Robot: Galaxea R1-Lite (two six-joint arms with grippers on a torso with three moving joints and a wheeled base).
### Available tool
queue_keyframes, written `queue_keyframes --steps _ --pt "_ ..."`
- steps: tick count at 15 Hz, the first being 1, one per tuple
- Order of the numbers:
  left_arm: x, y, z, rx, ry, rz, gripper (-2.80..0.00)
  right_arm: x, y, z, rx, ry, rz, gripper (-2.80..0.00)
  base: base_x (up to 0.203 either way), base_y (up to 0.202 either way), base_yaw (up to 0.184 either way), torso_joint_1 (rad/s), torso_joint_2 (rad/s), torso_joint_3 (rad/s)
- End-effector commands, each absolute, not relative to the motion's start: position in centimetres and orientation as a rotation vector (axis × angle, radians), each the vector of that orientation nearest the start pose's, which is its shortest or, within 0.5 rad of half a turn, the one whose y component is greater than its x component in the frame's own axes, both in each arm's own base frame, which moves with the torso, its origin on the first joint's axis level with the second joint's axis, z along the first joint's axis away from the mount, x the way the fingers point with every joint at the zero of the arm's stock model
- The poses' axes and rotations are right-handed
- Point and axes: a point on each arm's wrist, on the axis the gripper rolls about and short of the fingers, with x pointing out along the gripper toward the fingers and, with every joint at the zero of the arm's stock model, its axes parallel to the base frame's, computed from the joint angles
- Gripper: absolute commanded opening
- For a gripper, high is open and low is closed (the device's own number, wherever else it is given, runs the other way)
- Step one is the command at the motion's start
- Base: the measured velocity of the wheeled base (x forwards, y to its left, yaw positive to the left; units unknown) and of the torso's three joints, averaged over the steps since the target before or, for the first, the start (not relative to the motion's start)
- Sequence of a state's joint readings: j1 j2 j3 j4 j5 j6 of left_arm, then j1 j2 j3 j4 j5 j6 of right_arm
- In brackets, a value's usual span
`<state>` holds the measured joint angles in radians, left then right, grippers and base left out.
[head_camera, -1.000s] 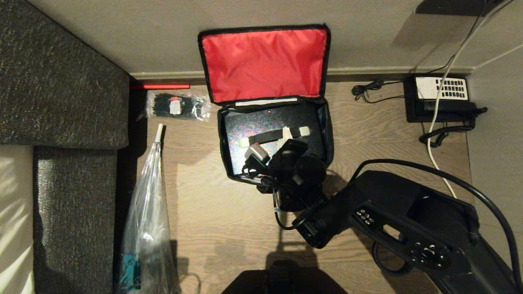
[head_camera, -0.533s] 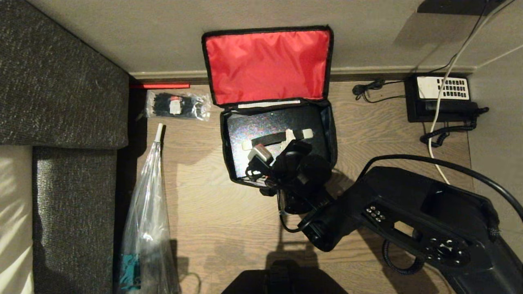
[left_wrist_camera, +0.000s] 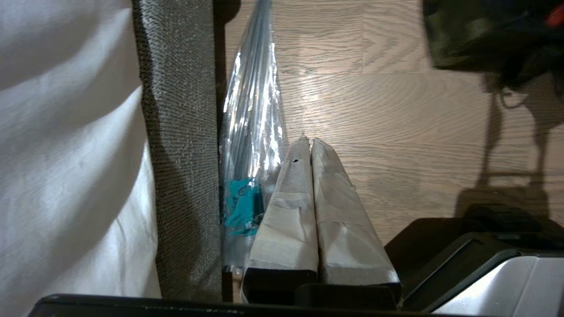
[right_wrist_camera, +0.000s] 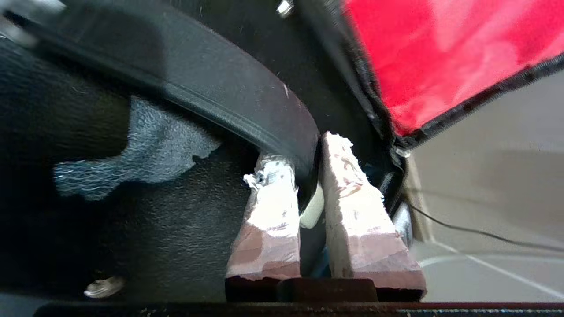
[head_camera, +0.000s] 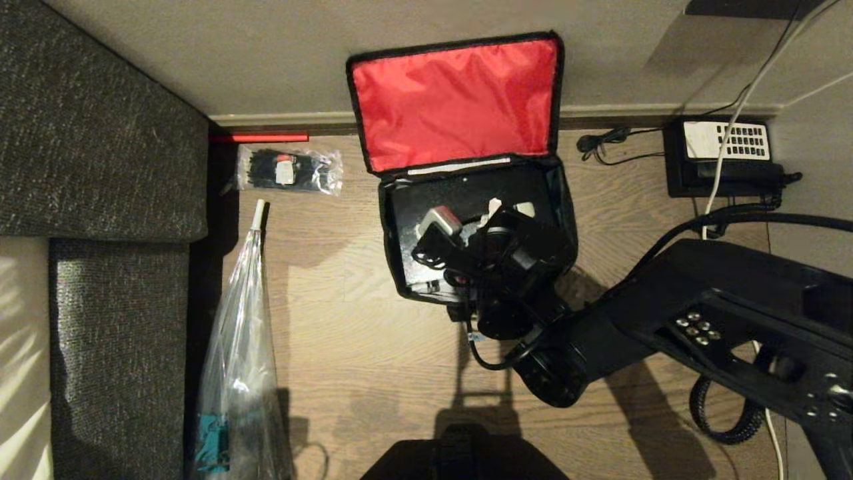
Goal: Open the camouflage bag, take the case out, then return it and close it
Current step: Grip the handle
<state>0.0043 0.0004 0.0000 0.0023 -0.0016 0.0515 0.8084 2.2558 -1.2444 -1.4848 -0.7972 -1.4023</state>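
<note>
Pinching the case's (head_camera: 426, 220) handle strap, the right gripper (head_camera: 496, 213) sits inside the open camouflage bag (head_camera: 563, 200).

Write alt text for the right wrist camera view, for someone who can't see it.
The right gripper is shut on the black handle of the case, close up. Beside it rises the camouflage bag's open lid with red lining.

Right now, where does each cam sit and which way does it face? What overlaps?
Head: high up, facing down at the wooden floor; open camouflage bag, phone; right arm reaches in.
Left wrist: behind the shut left claw, low, facing the floor and clear plastic umbrella.
Right wrist: behind the right claw, shut on the case's handle, red lid beyond.
Shared: head and left wrist both see the plastic umbrella; head and right wrist the lid.
</note>
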Motion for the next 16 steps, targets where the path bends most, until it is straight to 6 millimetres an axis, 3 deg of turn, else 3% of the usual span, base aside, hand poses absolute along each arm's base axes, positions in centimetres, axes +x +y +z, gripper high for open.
queue_keyframes --steps 1,7,8,10,13,16 --pt "-2.3 0.0 7.4 0.052 0.005 0.003 -2.80 28.4 29.3 21.2 -0.963 -0.320 -0.247 -2.80 0.000 0.000 0.000 0.000 0.00 0.000" --pt "-2.3 0.0 7.4 0.052 0.005 0.003 -2.80 26.7 28.5 22.7 -0.961 -0.304 -0.243 -2.80 0.000 0.000 0.000 0.000 0.00 0.000" --pt "-2.3 0.0 7.4 0.052 0.005 0.003 -2.80 26.7 28.4 22.5 -0.967 -0.295 -0.242 -2.80 0.000 0.000 0.000 0.000 0.00 0.000" --pt "-2.3 0.0 7.4 0.051 0.005 0.003 -2.80 27.2 27.5 20.1 -1.037 -0.198 -0.242 -2.80 0.000 0.000 0.000 0.000 0.00 0.000" --pt "-2.3 0.0 7.4 0.052 0.005 0.003 -2.80 27.9 26.6 18.4 -0.937 -0.053 -0.155 -2.80 0.000 0.000 0.000 0.000 0.00 0.000" --pt "-2.3 0.0 7.5 0.052 0.004 0.003 -2.80 28.2 24.0 19.0 -0.855 0.118 -0.120 -2.80 0.000 0.000 0.000 0.000 0.00 0.000"
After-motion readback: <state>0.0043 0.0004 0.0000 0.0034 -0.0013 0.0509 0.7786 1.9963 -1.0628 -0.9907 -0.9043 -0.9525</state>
